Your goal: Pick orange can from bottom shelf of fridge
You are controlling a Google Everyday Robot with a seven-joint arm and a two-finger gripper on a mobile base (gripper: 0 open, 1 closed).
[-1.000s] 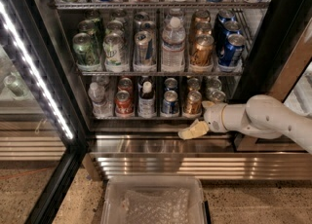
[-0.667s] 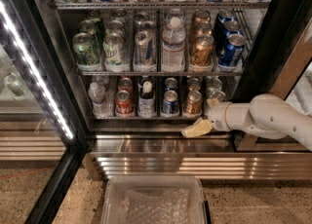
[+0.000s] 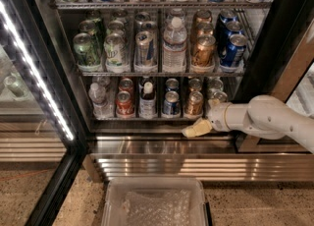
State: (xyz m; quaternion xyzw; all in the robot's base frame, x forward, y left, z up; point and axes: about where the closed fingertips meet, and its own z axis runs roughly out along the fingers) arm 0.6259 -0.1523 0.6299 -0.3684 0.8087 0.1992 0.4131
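Note:
The orange can [image 3: 194, 104] stands upright at the front of the bottom shelf [image 3: 142, 118] of the fridge [image 3: 274, 33], right of centre, with a second copper can behind it. My gripper [image 3: 196, 128] comes in from the right on a white arm [image 3: 267, 118]. It hangs just below and in front of the orange can, at the shelf's front rail, and holds nothing that I can see.
On the bottom shelf are a water bottle [image 3: 98, 100], a red can [image 3: 124, 103], a dark bottle [image 3: 147, 101], a blue can [image 3: 171, 103] and silver cans [image 3: 216, 95]. The glass door with its LED strip [image 3: 37, 72] is open at the left. A plastic bin [image 3: 154, 203] lies below the ribbed base [image 3: 162, 163].
My gripper has moved slightly at the same height, closer to the shelf's front rail under the orange can. The cans have not moved.

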